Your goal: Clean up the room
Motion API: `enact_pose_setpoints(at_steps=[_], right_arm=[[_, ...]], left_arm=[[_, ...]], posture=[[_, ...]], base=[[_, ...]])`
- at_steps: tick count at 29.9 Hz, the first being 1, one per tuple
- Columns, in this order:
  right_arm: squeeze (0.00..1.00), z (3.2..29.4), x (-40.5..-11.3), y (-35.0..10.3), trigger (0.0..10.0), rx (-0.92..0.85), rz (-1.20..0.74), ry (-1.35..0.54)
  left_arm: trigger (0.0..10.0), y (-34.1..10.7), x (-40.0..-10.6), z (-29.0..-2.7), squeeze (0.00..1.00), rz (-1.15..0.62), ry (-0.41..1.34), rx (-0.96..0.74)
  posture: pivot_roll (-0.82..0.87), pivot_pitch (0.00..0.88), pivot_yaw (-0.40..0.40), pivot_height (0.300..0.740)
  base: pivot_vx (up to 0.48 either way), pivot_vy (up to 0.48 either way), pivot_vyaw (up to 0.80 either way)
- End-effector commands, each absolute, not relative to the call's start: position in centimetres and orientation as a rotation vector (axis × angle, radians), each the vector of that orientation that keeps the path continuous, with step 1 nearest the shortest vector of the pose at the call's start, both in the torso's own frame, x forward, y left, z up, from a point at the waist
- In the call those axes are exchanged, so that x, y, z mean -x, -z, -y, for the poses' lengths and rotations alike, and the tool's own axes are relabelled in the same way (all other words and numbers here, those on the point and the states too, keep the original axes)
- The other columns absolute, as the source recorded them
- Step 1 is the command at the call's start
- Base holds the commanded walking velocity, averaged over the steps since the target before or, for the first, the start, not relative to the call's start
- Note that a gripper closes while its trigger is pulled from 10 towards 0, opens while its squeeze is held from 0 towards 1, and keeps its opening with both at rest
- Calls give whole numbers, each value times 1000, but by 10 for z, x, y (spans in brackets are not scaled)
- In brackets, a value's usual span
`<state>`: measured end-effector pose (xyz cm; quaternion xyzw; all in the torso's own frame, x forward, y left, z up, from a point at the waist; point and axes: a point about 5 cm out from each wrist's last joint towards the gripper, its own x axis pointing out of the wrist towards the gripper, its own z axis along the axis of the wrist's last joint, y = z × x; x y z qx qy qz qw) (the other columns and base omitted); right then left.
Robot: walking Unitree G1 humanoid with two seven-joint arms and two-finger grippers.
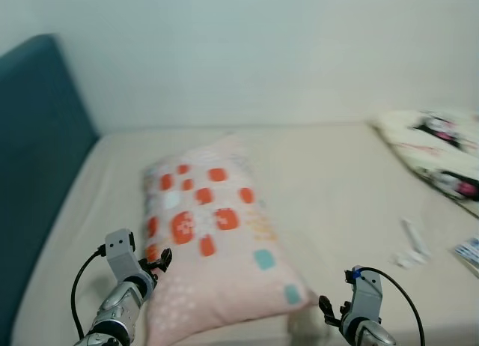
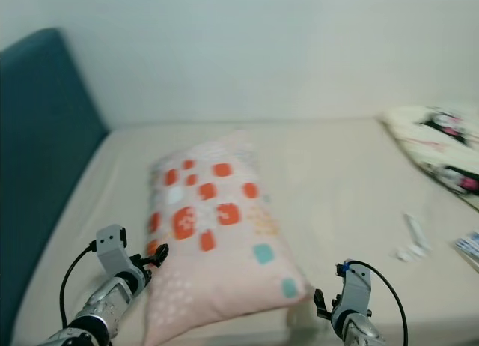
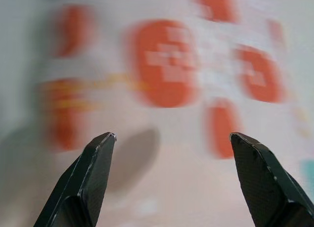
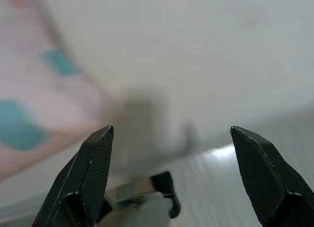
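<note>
A pink pillow [image 1: 217, 234] with orange and teal squares lies lengthwise in the middle of the bed [image 1: 329, 174], which has a beige sheet. My left gripper [image 1: 161, 260] hovers at the pillow's near left edge. In the left wrist view the left gripper [image 3: 171, 136] is open, with the blurred orange print of the pillow [image 3: 167, 65] just ahead. My right gripper [image 1: 327, 308] is low by the pillow's near right corner. The right gripper [image 4: 171, 131] is open and empty, with the pillow's corner [image 4: 29, 114] to one side and bare sheet ahead.
A dark blue headboard [image 1: 37, 159] rises along the bed's left side. A white pillow with a cartoon print [image 1: 438, 151] lies at the far right. Small white bits [image 1: 412, 245] and a blue-and-white packet [image 1: 470, 252] lie on the sheet at the right. A pale wall stands behind.
</note>
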<state>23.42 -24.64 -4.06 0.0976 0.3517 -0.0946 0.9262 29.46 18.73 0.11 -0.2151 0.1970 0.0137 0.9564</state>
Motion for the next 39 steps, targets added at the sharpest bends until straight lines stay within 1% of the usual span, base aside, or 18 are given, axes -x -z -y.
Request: enact_pose_setpoints(at_steps=[1, 5, 12, 13, 18, 31, 39], right_arm=[[0, 248, -232, 42, 10000, -206, -725, 214], [0, 250, -232, 41, 10000, -205, -719, 224], [0, 250, -233, 41, 10000, -211, -718, 230], [0, 250, -233, 41, 10000, -212, -719, 229], [0, 249, -233, 41, 10000, -211, -720, 227], [0, 245, -234, 41, 10000, -210, -719, 214], [0, 247, -235, 40, 10000, -210, -712, 217]], left_arm=[[10000, 3, -293, -183, 0, -433, -34, 452], [10000, 5, -292, -182, 0, -452, -45, 460], [10000, 15, -283, -180, 0, -526, -77, 427], [10000, 18, -280, -181, 0, -545, -82, 401], [10000, 20, -278, -180, 0, -557, -85, 399], [10000, 20, -279, -177, 0, -564, -84, 394], [10000, 18, -281, -172, 0, -553, -67, 402]], posture=[[-38, 62, 14, 740], [-38, 57, 10, 740], [-37, 56, 6, 740], [-37, 56, 6, 740], [-36, 58, -1, 740], [-41, 59, -7, 740], [-43, 58, -8, 740]], base=[[0, 0, 0], [0, 0, 0], [0, 0, 0], [0, 0, 0], [0, 0, 0], [-304, 0, 0], [0, 0, 0]])
